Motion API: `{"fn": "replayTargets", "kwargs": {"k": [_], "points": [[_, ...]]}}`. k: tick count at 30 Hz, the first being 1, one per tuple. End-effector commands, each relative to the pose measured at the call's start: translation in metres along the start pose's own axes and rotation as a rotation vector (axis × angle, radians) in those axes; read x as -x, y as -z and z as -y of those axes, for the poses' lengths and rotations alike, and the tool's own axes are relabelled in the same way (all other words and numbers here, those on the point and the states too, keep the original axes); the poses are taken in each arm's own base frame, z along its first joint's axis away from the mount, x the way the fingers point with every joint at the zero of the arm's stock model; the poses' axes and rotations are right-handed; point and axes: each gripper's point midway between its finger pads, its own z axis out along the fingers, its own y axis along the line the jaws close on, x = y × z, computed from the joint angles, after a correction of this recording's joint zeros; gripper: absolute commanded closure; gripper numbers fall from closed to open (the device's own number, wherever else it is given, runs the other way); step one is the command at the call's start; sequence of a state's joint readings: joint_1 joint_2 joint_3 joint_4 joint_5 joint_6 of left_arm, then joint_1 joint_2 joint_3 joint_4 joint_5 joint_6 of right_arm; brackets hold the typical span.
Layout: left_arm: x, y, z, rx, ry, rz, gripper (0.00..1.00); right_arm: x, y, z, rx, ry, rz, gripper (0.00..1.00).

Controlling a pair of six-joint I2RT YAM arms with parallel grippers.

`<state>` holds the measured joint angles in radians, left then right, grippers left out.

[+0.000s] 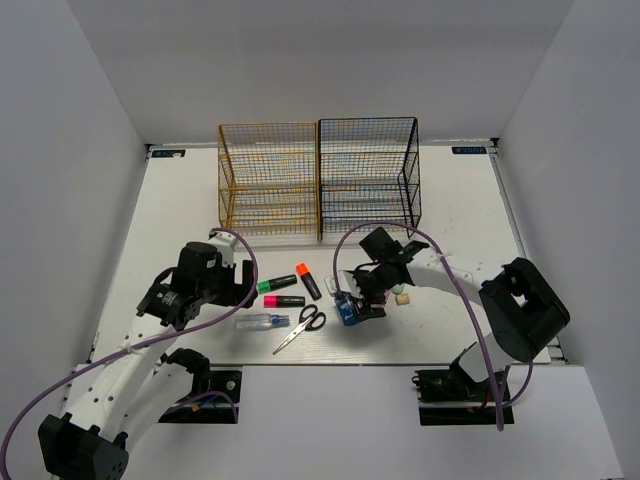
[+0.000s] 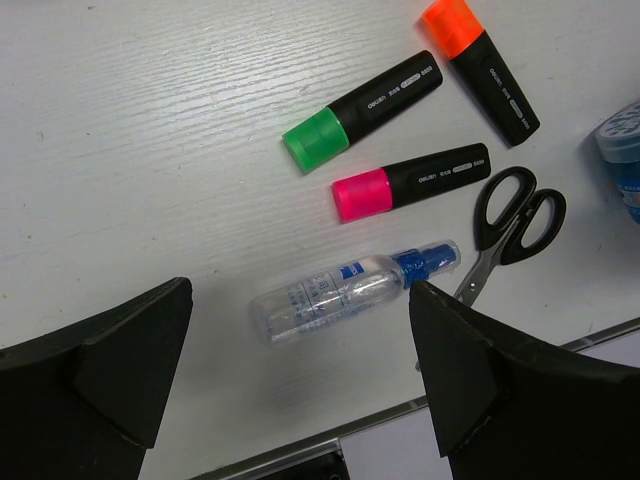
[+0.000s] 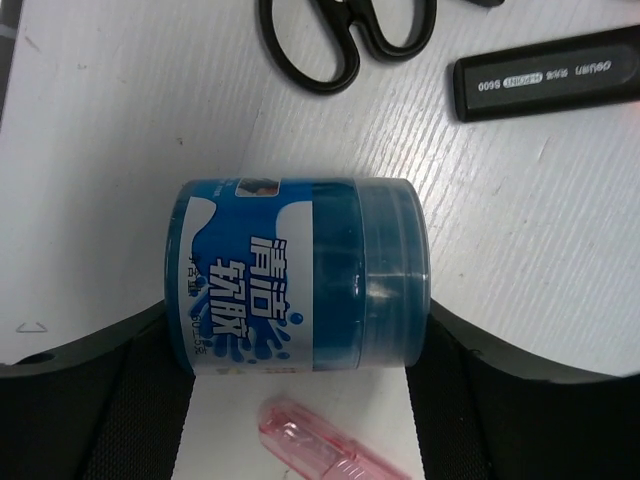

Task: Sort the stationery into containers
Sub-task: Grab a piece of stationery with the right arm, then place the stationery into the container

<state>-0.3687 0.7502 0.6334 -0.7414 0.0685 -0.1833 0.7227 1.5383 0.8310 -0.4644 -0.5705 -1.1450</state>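
2 grippers are at work. The right gripper (image 3: 300,335) straddles the round blue jar (image 3: 300,270), which lies on its side on the table, with a finger at each flat end for a square squeeze. It grips the jar now. The left gripper (image 2: 300,292) hangs wide over the clear blue-capped tube (image 2: 350,290). The gold-yellow rack (image 1: 268,180) and black rack (image 1: 368,175) stand well beyond.
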Motion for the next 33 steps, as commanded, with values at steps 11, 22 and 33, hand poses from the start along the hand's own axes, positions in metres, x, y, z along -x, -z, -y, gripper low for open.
{"fn": "replayTargets", "kwargs": {"k": [11,22,33], "points": [[0.001,0.002,0.001,-0.006,-0.004,0.004,0.00,0.111,0.125,0.101,-0.489,-0.460,0.080,1.00],[-0.003,-0.001,-0.002,0.012,-0.004,-0.013,0.00,0.138,0.315,0.259,-1.571,-0.791,0.164,1.00],[-0.006,-0.004,-0.007,0.036,-0.001,-0.038,0.00,0.107,0.359,0.303,-1.892,-0.940,0.314,1.00]]}}
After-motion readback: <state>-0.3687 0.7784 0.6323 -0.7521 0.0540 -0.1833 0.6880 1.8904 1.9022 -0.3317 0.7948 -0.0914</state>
